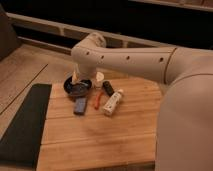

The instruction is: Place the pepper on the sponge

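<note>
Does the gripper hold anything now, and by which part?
Nothing seen held. The pepper lies free on the board beside the sponge; the gripper hangs above the pan.

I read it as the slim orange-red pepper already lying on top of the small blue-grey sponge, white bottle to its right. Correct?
No. The camera view shows the slim orange-red pepper on the wooden board beside the small blue-grey sponge, not on it. The white bottle is to its right. The gripper hangs by the round black pan.
</note>
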Robot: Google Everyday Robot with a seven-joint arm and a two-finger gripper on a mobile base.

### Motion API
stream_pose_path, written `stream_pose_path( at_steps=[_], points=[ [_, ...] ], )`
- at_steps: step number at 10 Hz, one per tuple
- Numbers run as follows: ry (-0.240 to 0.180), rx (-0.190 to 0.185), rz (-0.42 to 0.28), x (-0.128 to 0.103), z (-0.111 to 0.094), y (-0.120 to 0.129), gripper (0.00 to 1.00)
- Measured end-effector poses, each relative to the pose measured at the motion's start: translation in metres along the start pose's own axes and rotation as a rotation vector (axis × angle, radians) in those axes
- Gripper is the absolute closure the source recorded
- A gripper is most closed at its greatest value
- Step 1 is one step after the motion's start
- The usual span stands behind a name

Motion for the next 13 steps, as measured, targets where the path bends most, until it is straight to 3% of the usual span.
stream_pose_path(
  at_steps=[2, 4, 5, 8, 11, 13],
  points=[
    [0.003, 0.008, -0.004, 0.001, 0.001, -0.001, 0.35],
    [0.024, 0.056, 0.061, 0.001, 0.016, -0.028, 0.35],
    [0.036, 0.077, 0.126, -0.001, 0.030, -0.053, 0.35],
    [0.045, 0.036, 0.258, -0.013, 0.075, -0.085, 0.35],
    [0.080, -0.035, 0.282, -0.011, 0.112, -0.078, 0.35],
    [0.081, -0.036, 0.284, -0.011, 0.113, -0.079, 0.35]
  ],
)
